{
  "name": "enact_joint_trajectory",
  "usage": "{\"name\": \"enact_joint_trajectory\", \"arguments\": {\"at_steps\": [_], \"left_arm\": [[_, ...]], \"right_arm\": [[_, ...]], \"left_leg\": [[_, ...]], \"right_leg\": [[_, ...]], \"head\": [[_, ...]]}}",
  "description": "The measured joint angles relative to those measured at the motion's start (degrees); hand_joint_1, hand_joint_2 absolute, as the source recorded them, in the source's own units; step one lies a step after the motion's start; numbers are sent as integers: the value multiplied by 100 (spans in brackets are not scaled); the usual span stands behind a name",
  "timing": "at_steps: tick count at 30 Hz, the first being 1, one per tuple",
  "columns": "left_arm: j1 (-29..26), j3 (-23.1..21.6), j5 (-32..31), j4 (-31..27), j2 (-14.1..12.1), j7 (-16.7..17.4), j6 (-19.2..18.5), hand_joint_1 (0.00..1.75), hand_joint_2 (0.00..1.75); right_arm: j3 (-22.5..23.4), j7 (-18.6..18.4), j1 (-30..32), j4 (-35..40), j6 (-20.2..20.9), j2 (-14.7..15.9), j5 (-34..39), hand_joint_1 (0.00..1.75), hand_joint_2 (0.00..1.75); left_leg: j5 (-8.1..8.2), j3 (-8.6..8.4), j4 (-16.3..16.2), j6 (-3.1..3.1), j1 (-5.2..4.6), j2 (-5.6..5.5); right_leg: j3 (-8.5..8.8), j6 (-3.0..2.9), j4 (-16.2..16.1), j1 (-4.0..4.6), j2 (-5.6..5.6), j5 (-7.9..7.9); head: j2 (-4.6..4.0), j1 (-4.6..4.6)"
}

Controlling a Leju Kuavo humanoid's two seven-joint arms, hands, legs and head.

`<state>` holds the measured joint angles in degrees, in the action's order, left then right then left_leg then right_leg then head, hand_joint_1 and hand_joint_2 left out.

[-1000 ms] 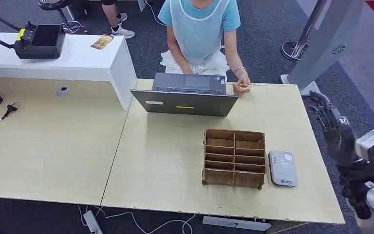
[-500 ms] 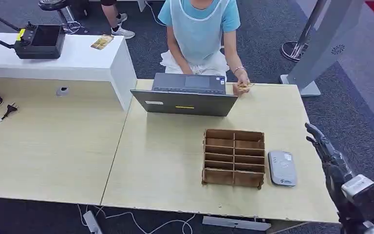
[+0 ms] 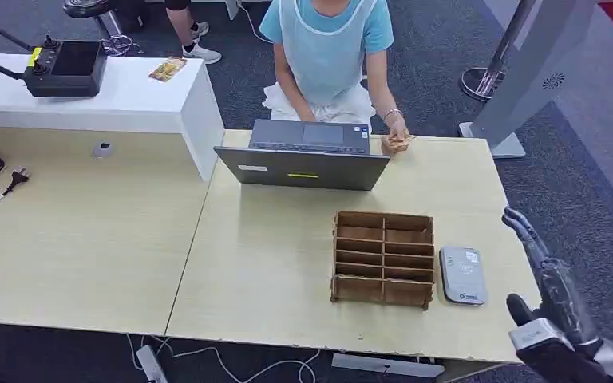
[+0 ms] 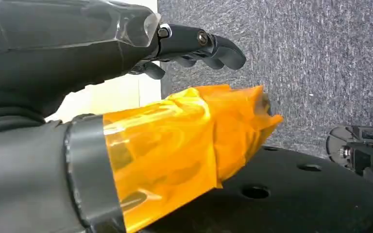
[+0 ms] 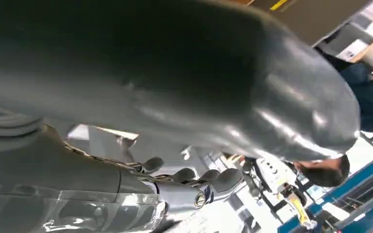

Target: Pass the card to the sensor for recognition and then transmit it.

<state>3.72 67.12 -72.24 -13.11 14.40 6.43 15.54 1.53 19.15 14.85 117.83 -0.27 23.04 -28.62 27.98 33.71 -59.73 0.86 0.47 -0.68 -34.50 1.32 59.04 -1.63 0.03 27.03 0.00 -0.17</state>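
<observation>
Looking down from the head view: pale wood-grain table (image 3: 271, 255), matte and flat, bearing a grey laptop (image 3: 303, 163) with its lid up, a brown fibreboard organiser (image 3: 384, 258) cut into rectangular slots, and just right of it a small grey rounded-corner card sensor (image 3: 463, 275) lying flat. Past the laptop's right corner, thin tan card (image 3: 399, 143), patterned and small, pinched in a person's hand (image 3: 400, 132) at the table's far edge, well apart from the sensor. Off the table's right edge, dark jointed right hand (image 3: 544, 275) raised over grey carpet, fingers straight and apart, holding nothing.

From the left wrist view: glossy dark left hand (image 4: 126, 43), slim black fingers (image 4: 209, 46) stretched out and loosely together, thumb (image 4: 175, 150) wrapped in crinkled translucent orange tape, nothing held; speckled grey carpet beyond.

From the right wrist view: smooth grey thumb looming close, darker fingers (image 5: 194, 177) lightly curled and separate, grasping nothing.
</observation>
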Motion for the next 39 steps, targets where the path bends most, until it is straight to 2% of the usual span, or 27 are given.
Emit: {"name": "enact_joint_trajectory", "arguments": {"at_steps": [4,9,12,15,16,24,39], "left_arm": [[0,0,-61,0,0,33,-22,0,0],[0,0,-90,0,0,68,-59,0,0],[1,0,-98,0,-2,79,-74,0,0],[2,0,-118,0,-2,79,-74,0,0],[2,0,-120,0,-2,79,-74,0,0],[3,0,-131,0,-4,79,-74,0,0],[5,0,-111,0,-4,72,-74,0,0]], "right_arm": [[-194,-174,-2,17,-290,9,-517,0,0],[-428,-350,-66,17,-411,107,-924,0,0],[-577,-417,-148,17,-400,151,-964,0,0],[-695,-505,-225,13,-332,151,-701,0,0],[-723,-516,-241,13,-330,151,-635,0,175],[-822,-562,-272,11,-345,151,-565,0,175],[-896,-601,-272,11,-395,179,-861,0,175]], "left_leg": [[0,0,0,0,0,0],[0,2,0,0,0,1],[0,1,0,0,0,0],[0,0,0,0,0,0],[0,0,0,0,0,-1],[0,1,0,0,0,0],[0,0,0,0,0,0]], "right_leg": [[0,0,0,0,1,0],[0,0,0,0,1,0],[0,0,0,0,0,0],[0,0,0,0,0,0],[0,0,0,0,0,0],[-1,0,0,0,0,0],[0,0,0,0,0,0]], "head": [[0,0],[0,0],[0,0],[0,0],[0,0],[0,0],[0,0]]}}
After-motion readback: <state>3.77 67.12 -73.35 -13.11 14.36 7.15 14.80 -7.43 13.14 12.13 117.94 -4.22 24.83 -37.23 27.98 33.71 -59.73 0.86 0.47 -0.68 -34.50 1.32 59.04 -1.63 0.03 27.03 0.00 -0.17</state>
